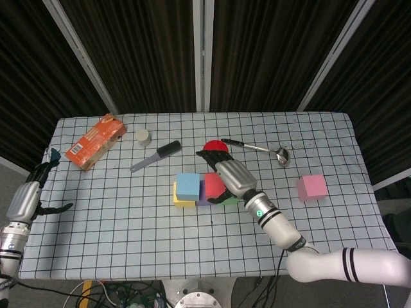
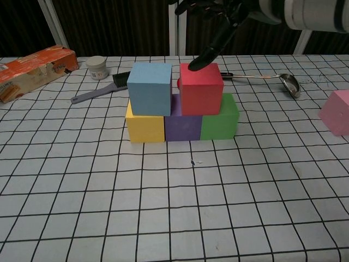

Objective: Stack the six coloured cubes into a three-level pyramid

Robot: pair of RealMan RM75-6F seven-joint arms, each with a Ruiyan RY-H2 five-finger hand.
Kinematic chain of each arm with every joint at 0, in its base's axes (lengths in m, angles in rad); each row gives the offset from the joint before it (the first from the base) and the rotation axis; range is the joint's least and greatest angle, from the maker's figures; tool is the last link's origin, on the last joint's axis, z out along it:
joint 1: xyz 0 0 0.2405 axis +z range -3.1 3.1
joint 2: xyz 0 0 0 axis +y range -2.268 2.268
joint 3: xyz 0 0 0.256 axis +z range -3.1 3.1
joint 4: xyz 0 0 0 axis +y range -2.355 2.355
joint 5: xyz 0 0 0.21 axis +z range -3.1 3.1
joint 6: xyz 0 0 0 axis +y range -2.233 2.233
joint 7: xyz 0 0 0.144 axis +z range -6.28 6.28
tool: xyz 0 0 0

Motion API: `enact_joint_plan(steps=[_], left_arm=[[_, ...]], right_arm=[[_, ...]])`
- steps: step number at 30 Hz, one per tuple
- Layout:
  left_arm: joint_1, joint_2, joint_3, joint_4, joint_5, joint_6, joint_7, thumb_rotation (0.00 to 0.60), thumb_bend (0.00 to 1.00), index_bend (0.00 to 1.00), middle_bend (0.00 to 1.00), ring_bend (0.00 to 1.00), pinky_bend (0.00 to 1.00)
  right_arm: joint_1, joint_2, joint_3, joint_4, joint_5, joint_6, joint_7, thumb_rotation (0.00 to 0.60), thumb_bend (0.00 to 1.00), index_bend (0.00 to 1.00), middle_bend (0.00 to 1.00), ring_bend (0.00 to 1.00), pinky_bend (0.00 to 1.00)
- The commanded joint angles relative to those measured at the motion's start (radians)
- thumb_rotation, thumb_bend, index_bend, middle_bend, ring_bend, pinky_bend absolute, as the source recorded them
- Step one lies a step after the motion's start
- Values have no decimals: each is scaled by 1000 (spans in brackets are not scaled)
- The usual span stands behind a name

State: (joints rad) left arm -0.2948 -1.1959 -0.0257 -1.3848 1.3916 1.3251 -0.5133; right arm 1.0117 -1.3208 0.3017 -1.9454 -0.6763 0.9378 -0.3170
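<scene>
pink cube sits alone, well to the right of the right hand, which hovers open and empty over the red cube.

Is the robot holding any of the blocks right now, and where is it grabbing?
No, nothing is held. The right hand is spread open over the red cube; the left hand is open at the table's edge.

Bright, even overhead light, soft short shadows, dark backdrop, both views sharp without glare.
</scene>
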Motion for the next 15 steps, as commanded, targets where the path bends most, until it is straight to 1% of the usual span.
enact_joint_plan(steps=[1,5,8,15], left_arm=[[15,-14,10,34,25,12,-8,600,63,46,87,0,65],[24,-11,21,41,44,7,11,600,63,47,87,0,65],[32,-12,18,39,46,10,10,600,64,47,87,0,65],[42,-24,17,55,49,-4,15,600,63,47,87,0,65]], right_arm=[[51,-56,1,28,58,24,-53,600,0,0,63,0,0],[87,-103,-6,62,95,41,-93,600,0,0,79,0,0],[108,-139,-12,92,112,57,-120,600,0,0,98,0,0],[133,-199,-21,135,121,83,-156,600,30,0,209,0,0]])
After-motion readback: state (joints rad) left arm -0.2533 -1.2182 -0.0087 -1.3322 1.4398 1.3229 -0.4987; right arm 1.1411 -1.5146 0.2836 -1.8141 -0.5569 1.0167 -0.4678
